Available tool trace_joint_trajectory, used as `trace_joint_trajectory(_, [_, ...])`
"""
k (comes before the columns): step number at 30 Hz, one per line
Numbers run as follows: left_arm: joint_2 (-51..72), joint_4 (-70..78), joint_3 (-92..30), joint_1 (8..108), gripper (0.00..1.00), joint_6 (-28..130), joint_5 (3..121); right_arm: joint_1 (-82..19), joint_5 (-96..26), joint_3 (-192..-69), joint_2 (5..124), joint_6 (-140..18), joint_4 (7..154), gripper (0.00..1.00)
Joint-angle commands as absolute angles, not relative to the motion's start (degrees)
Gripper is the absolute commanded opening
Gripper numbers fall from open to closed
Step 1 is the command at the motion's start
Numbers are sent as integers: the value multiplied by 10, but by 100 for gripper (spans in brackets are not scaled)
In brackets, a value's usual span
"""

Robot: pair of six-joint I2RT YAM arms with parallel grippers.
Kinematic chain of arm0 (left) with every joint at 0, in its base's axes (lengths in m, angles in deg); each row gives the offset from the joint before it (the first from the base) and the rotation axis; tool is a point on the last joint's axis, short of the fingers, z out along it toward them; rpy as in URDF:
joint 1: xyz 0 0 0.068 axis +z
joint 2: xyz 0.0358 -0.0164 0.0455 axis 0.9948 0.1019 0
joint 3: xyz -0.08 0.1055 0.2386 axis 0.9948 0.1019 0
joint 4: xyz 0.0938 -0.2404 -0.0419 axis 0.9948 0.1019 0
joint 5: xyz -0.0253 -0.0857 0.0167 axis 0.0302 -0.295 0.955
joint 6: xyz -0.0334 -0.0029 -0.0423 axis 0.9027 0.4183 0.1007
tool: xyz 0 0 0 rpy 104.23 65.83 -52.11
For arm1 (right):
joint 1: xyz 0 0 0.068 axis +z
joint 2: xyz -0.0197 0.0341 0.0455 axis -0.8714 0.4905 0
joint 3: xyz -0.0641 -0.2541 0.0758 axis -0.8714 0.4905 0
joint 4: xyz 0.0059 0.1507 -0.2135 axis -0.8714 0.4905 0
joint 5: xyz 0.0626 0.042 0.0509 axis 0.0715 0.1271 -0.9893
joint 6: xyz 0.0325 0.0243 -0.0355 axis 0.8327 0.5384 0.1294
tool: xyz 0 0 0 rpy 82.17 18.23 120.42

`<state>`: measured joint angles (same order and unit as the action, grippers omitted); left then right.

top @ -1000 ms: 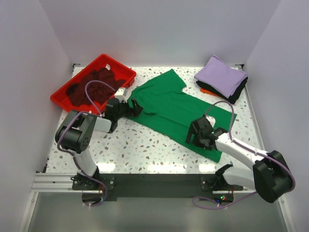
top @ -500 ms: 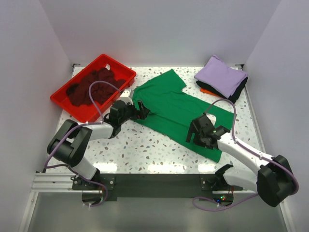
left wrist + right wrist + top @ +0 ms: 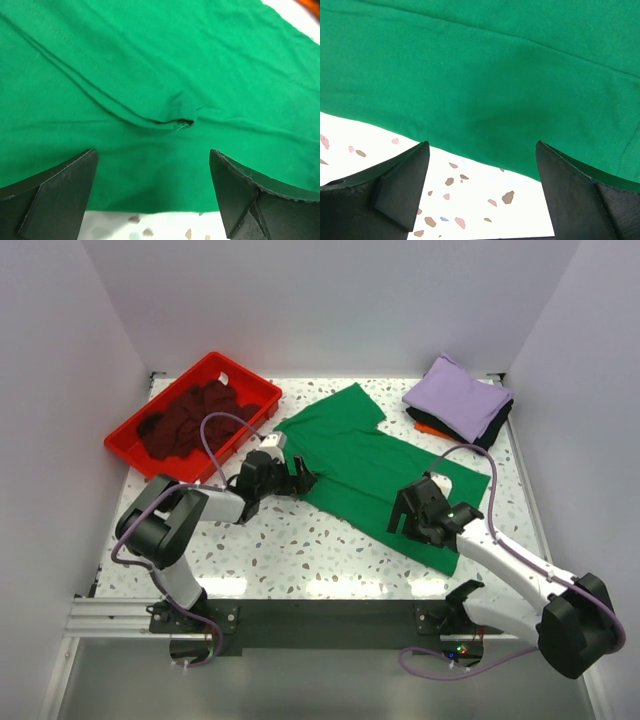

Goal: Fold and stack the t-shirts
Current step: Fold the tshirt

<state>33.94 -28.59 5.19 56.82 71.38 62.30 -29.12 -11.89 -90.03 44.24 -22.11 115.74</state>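
A bright green t-shirt [image 3: 370, 460] lies spread flat across the middle of the table. My left gripper [image 3: 300, 478] is open at its left edge, near a sleeve seam; the cloth fills the left wrist view [image 3: 160, 75] and the gripper [image 3: 152, 200] straddles its hem. My right gripper [image 3: 402, 523] is open at the shirt's near right edge; in the right wrist view the gripper [image 3: 480, 190] stands over the hem of the shirt [image 3: 495, 75]. A dark maroon shirt [image 3: 185, 422] lies in the red tray. Lavender [image 3: 458, 397], black [image 3: 497, 425] and orange [image 3: 424, 427] shirts are stacked at the back right.
The red plastic tray [image 3: 252, 388] stands at the back left. White walls close in the table on three sides. Speckled tabletop [image 3: 300, 540] shows in front of the green shirt.
My left gripper has moved right along the shirt's left edge. My right gripper has risen slightly and stayed at the near hem. Both stay open.
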Motion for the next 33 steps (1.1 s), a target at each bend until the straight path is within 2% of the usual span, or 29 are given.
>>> trace_joint_trajectory(1, [362, -320, 20, 559, 98, 728, 608, -288, -97, -906, 419, -220, 1171, 90])
trace_joint_trajectory(11, [345, -294, 9, 554, 98, 724, 637, -288, -92, -897, 417, -220, 1166, 90])
trace_joint_trajectory(25, [343, -270, 21, 554, 100, 701, 689, -288, -106, -874, 509, -231, 1077, 90])
trace_joint_trajectory(33, [320, -237, 39, 554, 100, 693, 742, -288, -83, -854, 505, -219, 1093, 90])
